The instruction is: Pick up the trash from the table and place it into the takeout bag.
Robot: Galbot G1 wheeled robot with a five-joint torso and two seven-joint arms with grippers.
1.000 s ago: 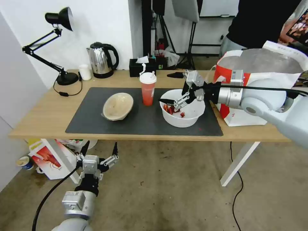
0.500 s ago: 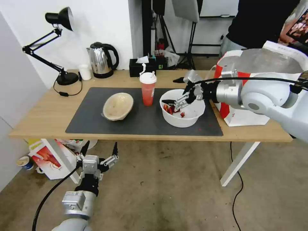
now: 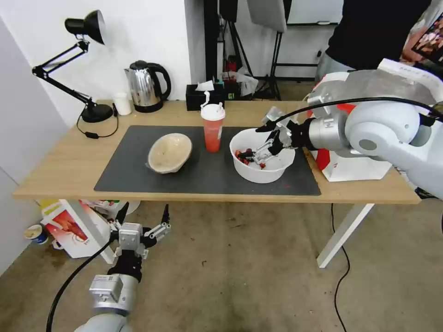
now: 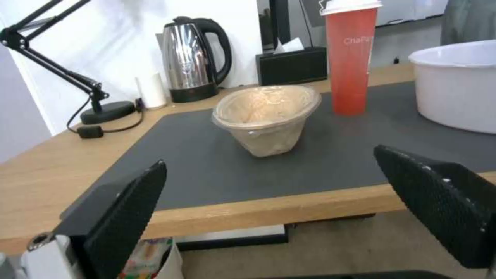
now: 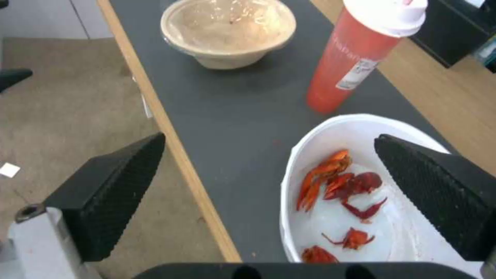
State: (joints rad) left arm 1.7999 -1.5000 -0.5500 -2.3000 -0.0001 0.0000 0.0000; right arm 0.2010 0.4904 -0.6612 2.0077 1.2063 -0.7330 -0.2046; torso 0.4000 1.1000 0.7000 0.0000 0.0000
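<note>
On the table (image 3: 60, 170) a dark mat (image 3: 129, 180) carries the trash. A large white bowl (image 3: 265, 173) with red crayfish scraps (image 5: 336, 182) sits at the right. A tall red cup (image 3: 212, 131) with a white lid stands beside it, and a shallow beige bowl (image 3: 170, 152) lies tilted further left. My right gripper (image 3: 254, 142) is open over the white bowl, one finger above the scraps. The red-and-white takeout bag (image 3: 350, 166) stands open at the table's right end, behind my right arm. My left gripper (image 3: 144, 210) hangs open below the table's front edge, facing the beige bowl (image 4: 266, 116).
A steel kettle (image 3: 146, 87), a small white cup (image 3: 122, 103), a black desk lamp (image 3: 87, 69) and a black tissue box (image 3: 204, 94) line the table's back. A white-and-red lobster box (image 3: 69, 228) lies on the floor at the left. A person (image 3: 374, 32) stands behind the bag.
My right gripper has drawn back a little to the right and sunk lower, its lower finger now down inside the white bowl. The left arm has not moved.
</note>
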